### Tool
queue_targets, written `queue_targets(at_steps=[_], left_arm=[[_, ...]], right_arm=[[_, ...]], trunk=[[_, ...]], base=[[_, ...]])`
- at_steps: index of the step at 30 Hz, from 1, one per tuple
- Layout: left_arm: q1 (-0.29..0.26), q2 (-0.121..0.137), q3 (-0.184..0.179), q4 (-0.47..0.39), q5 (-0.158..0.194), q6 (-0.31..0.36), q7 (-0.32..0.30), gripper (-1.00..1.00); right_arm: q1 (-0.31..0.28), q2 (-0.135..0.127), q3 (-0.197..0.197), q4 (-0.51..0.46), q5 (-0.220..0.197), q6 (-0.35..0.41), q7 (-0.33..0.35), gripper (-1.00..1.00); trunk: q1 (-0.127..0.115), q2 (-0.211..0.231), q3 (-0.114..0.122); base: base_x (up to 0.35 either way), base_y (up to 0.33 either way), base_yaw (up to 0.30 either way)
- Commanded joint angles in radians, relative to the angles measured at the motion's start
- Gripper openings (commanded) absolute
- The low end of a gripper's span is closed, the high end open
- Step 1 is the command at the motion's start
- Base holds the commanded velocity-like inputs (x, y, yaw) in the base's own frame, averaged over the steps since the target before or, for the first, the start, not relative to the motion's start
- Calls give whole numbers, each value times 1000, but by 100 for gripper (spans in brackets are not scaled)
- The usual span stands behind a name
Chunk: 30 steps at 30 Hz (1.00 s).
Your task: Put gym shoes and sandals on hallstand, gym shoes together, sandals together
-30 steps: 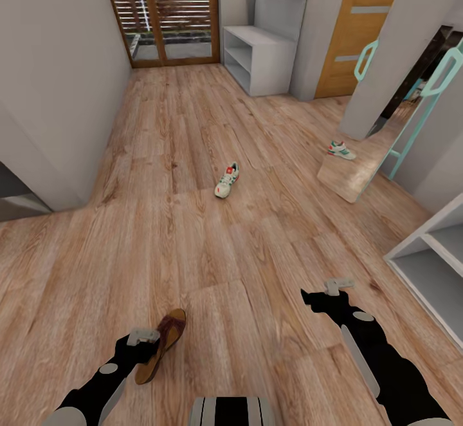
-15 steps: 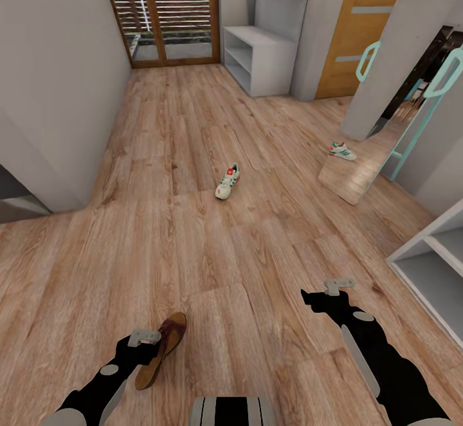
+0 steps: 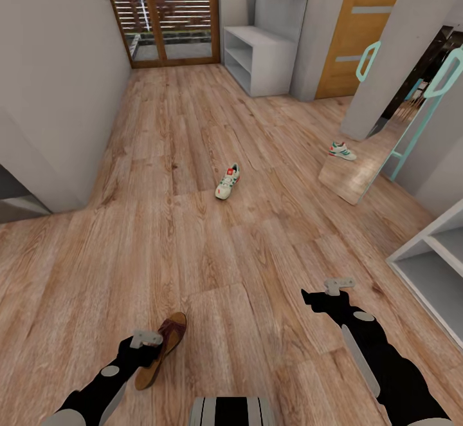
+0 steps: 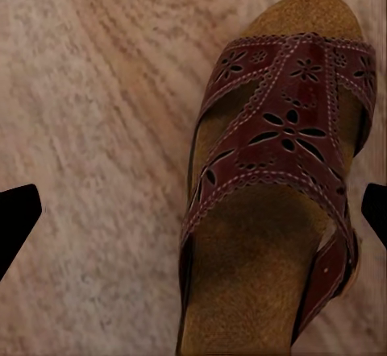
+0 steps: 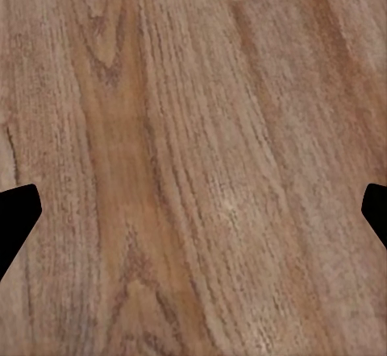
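A dark brown sandal point(image 3: 166, 343) lies on the corridor floor point(image 3: 212, 252) close in front of me, at the left. My left gripper point(image 3: 148, 343) hovers just above it. In the left wrist view the sandal's point(image 4: 274, 211) patterned strap lies between the spread fingertips point(image 4: 16, 221), so this gripper is open and holds nothing. My right gripper point(image 3: 339, 284) hangs open over bare planks point(image 5: 193, 171). One gym shoe point(image 3: 227, 181) rests mid-corridor. Another gym shoe point(image 3: 342, 150) shows at the mirror's foot on the right. The pale hallstand point(image 3: 257, 59) stands at the far end.
A leaning mirror with a teal frame point(image 3: 411, 123) stands on the right. A white shelf unit point(image 3: 427, 265) juts in at the near right. A grey wall corner point(image 3: 38, 175) projects on the left. A slatted glass door point(image 3: 164, 14) closes the far end, beside an orange door point(image 3: 360, 27).
My left gripper has sunk slightly toward the sandal. The view shifted a touch early on. The right arm and the shoes have stayed put.
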Motion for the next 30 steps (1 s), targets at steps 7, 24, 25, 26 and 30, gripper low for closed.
queue_targets(at_steps=[7, 24, 25, 26, 30], left_arm=[[0, 4, -42, 6, -10, -4, -24, 100], [0, 11, -53, 8, -12, -1, -60, 100], [0, 12, -53, 8, -12, -1, -60, 100], [0, 13, -53, 8, -12, -1, -61, 100], [0, 19, -53, 9, -12, 0, -62, 100]], right_arm=[[0, -1, 0, -1, -7, 4, -1, 100], [0, -1, 0, -1, -7, 4, -1, 100], [0, -1, 0, -1, -7, 4, -1, 100], [0, -1, 0, -1, -7, 4, -1, 100], [0, -1, 0, -1, -7, 4, -1, 100]], trunk=[[0, 0, -1], [0, 0, -5], [0, 0, -5], [0, 0, -6], [2, -1, -23]], base=[[0, 0, 0], [0, 0, 0], [0, 0, 0], [0, 0, 0], [0, 0, 0]])
